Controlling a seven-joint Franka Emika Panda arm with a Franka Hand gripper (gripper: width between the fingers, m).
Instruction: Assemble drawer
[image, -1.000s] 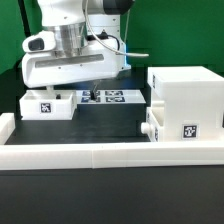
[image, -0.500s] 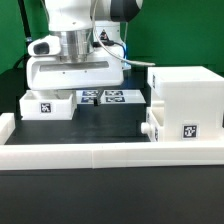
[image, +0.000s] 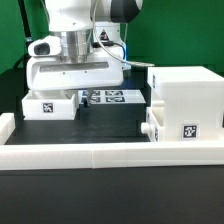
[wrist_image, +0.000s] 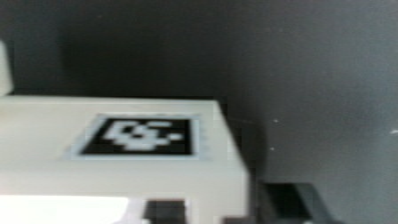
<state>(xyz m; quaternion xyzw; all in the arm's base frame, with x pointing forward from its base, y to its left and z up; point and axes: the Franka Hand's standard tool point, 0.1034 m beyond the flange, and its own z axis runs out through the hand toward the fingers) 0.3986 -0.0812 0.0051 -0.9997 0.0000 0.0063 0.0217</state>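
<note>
The drawer's white cube housing (image: 185, 100) stands at the exterior view's right, with one tray slid into its lower slot and the round knob (image: 146, 129) showing. The second tray (image: 48, 106) lies loose at the left, its tag facing front. The arm's white hand (image: 75, 70) hangs over this tray's right edge, and one fingertip shows just right of the tray while the other is hidden. In the wrist view my gripper (wrist_image: 226, 212) is open. One dark finger (wrist_image: 166, 213) is over the tagged white tray (wrist_image: 143, 135), and the other finger (wrist_image: 288, 203) is just outside the tray's edge, with a small gap.
The marker board (image: 112, 97) lies flat on the black table between the loose tray and the housing. The long low white border wall (image: 100, 156) runs along the front and turns up at the left. A green backdrop stands behind.
The hand still sits over the loose tray. It has barely moved in the last half second. The tray has moved slightly right; the housing has not moved.
</note>
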